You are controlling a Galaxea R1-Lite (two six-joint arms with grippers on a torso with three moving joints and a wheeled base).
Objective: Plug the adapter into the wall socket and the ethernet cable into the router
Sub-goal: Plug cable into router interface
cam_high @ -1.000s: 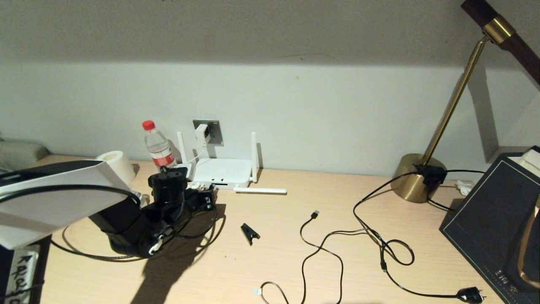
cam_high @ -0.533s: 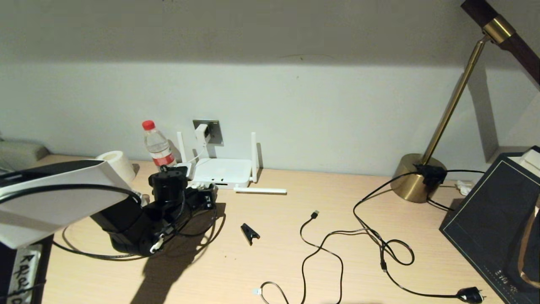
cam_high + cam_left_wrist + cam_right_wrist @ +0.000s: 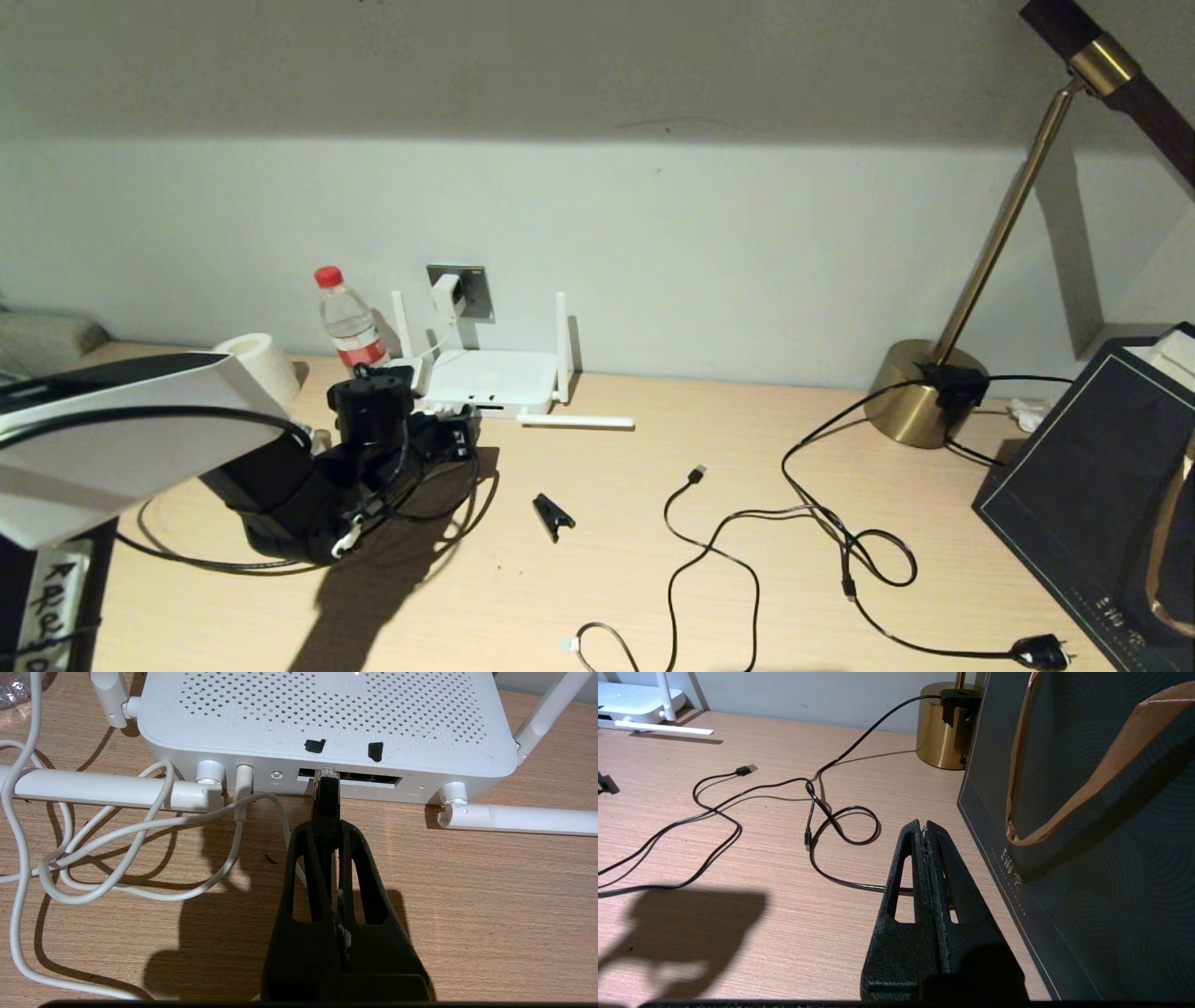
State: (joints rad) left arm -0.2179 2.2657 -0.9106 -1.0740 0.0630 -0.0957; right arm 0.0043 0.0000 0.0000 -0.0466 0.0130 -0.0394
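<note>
The white router (image 3: 490,373) lies against the wall, its dark port row (image 3: 369,778) facing my left gripper. The left gripper (image 3: 327,828) is shut on the ethernet cable (image 3: 325,795) just behind its connector. The clear tip touches the left end of the port row; how deep it sits is hidden. The cable's slack loops on the desk (image 3: 215,563). The white adapter (image 3: 446,294) sits in the grey wall socket (image 3: 476,289), and its cord (image 3: 140,830) runs down to the router. My right gripper (image 3: 923,828) hangs shut and empty over the desk at the right.
A water bottle (image 3: 350,322) and a tape roll (image 3: 257,364) stand left of the router. A black clip (image 3: 553,515), a thin USB cable (image 3: 695,476) and the lamp cord with its plug (image 3: 1041,651) lie mid-desk. The brass lamp base (image 3: 920,392) and a dark bag (image 3: 1087,858) stand at the right.
The left gripper with the cable has shifted only very slightly in front of the router. The cable loop on the desk has moved a little. The right arm is still.
</note>
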